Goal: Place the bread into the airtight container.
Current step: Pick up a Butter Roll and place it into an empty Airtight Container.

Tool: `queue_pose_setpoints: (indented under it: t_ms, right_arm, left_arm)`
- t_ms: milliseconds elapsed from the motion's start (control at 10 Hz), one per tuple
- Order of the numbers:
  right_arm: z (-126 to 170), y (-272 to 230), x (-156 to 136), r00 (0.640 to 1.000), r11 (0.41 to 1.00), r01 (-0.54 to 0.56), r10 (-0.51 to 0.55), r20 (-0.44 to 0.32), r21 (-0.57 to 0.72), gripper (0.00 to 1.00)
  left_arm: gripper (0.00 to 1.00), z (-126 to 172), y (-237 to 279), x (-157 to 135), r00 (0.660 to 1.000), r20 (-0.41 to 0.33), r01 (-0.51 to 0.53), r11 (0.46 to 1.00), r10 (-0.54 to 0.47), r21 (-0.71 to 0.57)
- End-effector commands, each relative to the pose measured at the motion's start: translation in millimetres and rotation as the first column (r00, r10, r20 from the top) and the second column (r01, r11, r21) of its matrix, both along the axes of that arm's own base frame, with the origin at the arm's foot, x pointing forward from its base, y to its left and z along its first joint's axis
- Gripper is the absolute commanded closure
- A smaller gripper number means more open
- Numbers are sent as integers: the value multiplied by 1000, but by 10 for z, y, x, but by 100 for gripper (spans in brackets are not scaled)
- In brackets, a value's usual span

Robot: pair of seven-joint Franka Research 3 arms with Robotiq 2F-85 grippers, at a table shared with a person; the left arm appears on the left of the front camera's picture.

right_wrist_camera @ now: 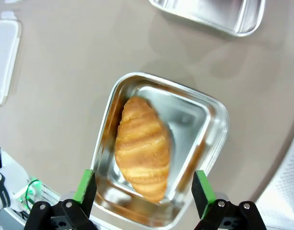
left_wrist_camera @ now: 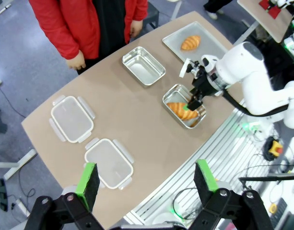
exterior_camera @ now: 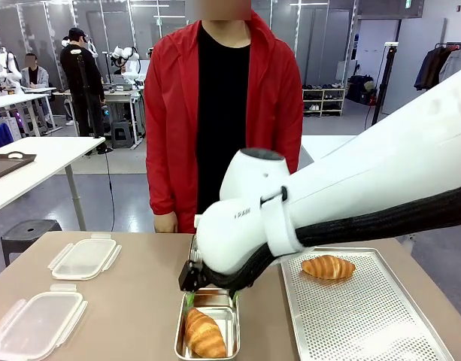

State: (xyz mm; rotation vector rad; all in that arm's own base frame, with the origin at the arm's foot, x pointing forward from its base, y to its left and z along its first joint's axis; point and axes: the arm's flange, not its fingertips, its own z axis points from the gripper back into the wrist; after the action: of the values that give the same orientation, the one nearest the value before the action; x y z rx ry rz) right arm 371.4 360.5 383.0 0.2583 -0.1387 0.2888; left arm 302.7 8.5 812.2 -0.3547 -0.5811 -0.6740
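One croissant [right_wrist_camera: 142, 148] lies in the steel container [right_wrist_camera: 218, 120] at the table's [exterior_camera: 140, 301] robot-side edge, right gripper [right_wrist_camera: 144, 186] hovering just above it, fingers spread wide. Left gripper [left_wrist_camera: 147, 178] hangs high, also spread. Second croissant [exterior_camera: 328, 266] sits on the tray [exterior_camera: 365, 323] along the right edge.

Front view: low, at robot's edge of table [exterior_camera: 140, 301], faces level across toward person [exterior_camera: 222, 113] at far edge. Right arm [exterior_camera: 350, 195] sits close to lens, blocks middle.
Left wrist view: high over robot's edge, lid end; tilted down, wide, takes in whole tabletop, with far edge at top left.
Right wrist view: close, straight down over steel container [right_wrist_camera: 214, 124] holding croissant [right_wrist_camera: 142, 148].
Shared: that container in all three views. Tray [exterior_camera: 365, 316] and two lids [exterior_camera: 83, 258] in front and left wrist views.
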Motion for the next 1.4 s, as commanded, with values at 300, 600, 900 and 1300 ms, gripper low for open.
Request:
queue_pose_setpoints:
  t_ms: [300, 600, 900, 1300]
  right_arm:
    - [1287, -1059, 30, 970, 980, -200, 200, 139, -13, 0]
    - [1731, -1783, -40, 905, 932, -360, 358, 230, -35, 0]
    - [1631, -2333, 267, 880, 915, -402, 379, 285, 23, 0]
    - [909, -2411, 1055, 915, 952, -303, 281, 289, 33, 0]
  left_arm:
    - [0, 24, -5, -12, 1000, 0, 9, 1000, -9, 4]
    - [0, 24, -5, -12, 1000, 0, 9, 1000, -9, 4]
    - [0, 24, -5, -12, 1000, 0, 9, 1000, -9, 4]
    - [0, 24, -5, -12, 1000, 0, 9, 1000, -9, 4]
